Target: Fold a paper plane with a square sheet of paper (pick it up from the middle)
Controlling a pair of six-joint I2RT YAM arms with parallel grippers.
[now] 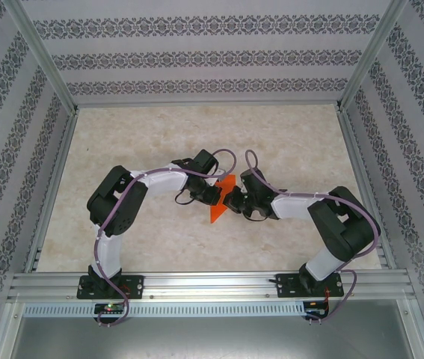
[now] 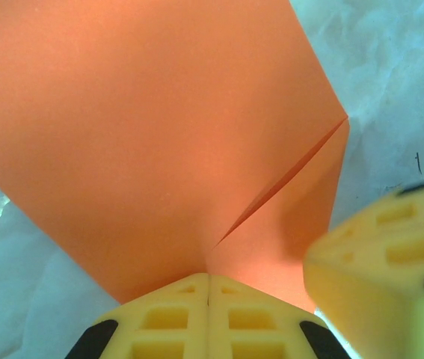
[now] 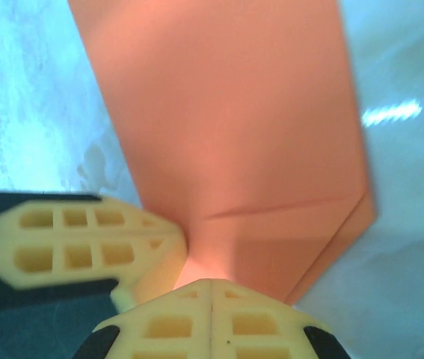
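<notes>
Left gripper [image 2: 208, 284]: fingers pressed together, pinching one edge of the orange paper [image 2: 159, 134]; right gripper [image 3: 212, 288]: fingers likewise clamped on the paper's edge; the two grippers sit just beside each other, facing across the paper; paper partly folded, one crease [image 2: 283, 179] running slantwise; it lies between both grippers at the middle of the pale marbled table [image 1: 197, 142]; patterned walls [image 1: 197, 56] on three sides.

A pale beige marbled counter [image 1: 197, 142] is enclosed by white walls with grey ornamental striped bands [image 1: 204, 60]. Silver aluminium posts [image 1: 43, 56] stand at its corners. A silver slotted aluminium rail [image 1: 212, 283] runs along the near edge.
</notes>
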